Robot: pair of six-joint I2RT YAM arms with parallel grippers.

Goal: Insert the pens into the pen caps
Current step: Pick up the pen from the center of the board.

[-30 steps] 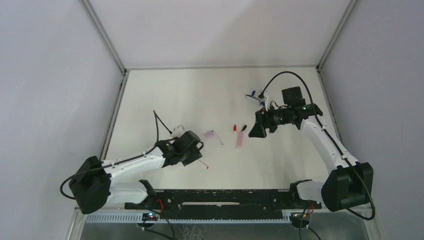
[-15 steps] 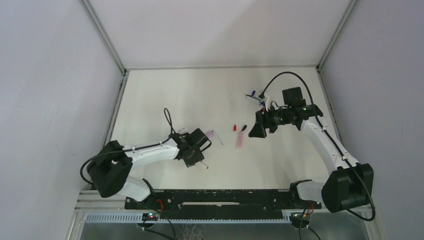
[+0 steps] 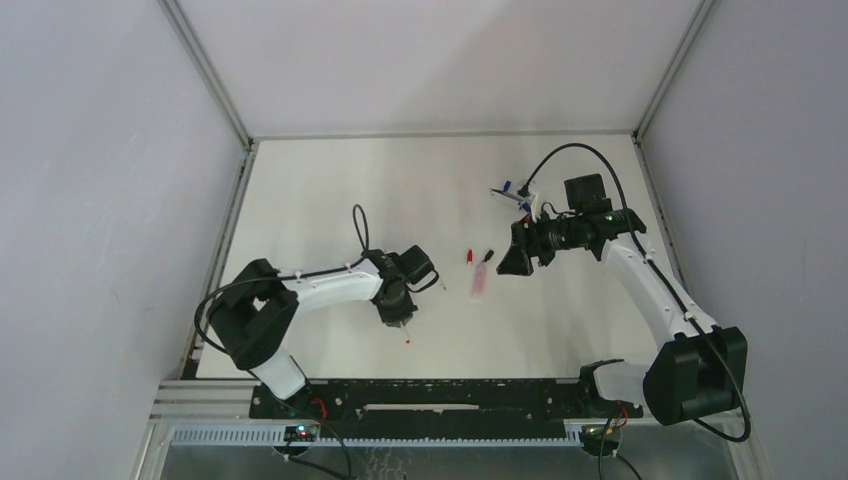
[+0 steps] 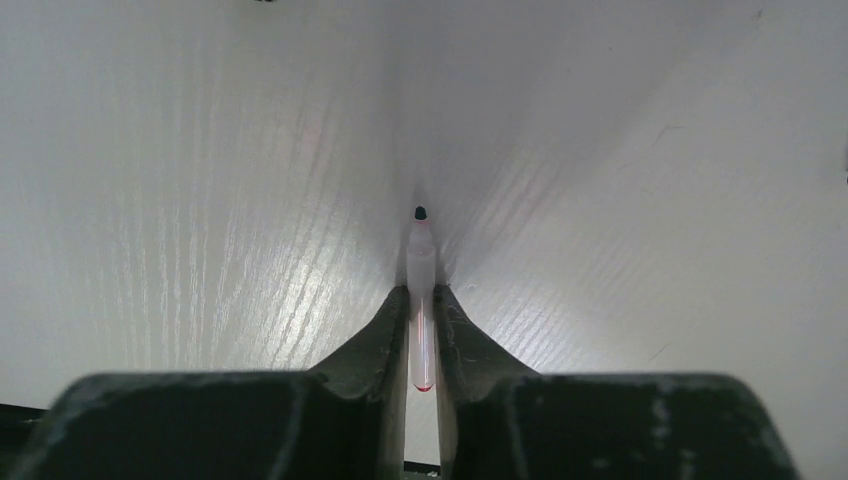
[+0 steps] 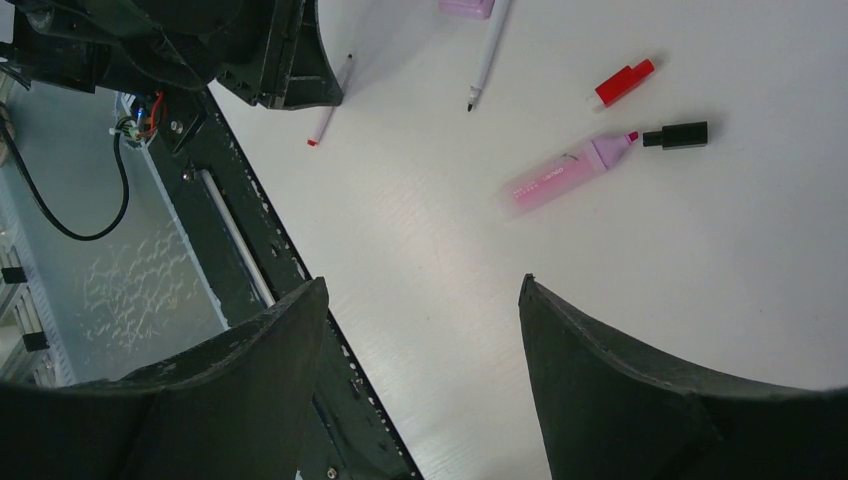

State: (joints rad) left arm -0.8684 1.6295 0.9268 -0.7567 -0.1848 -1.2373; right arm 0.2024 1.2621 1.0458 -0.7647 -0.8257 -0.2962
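My left arm has dipped a little closer to the table (image 3: 330, 190) since a second ago. My left gripper (image 4: 421, 295), looser then, is now pinched on the thin red pen (image 4: 421, 255). Its dark tip pokes out ahead of my fingers, low over the white surface; I cannot tell whether it is lifted. My right gripper (image 5: 422, 290) has not moved: its jaws stand wide apart with nothing between them, above the pink marker (image 5: 570, 172). The marker's barrel carries a line of small print that I cannot read. My right wrist view makes clear that a black cap (image 5: 676, 134) lies just off the marker's tip, with a red cap (image 5: 624, 82) and a grey-white pen (image 5: 490, 60) beyond. Only the top view shows the blue pens (image 3: 510, 192) lying behind my right arm.
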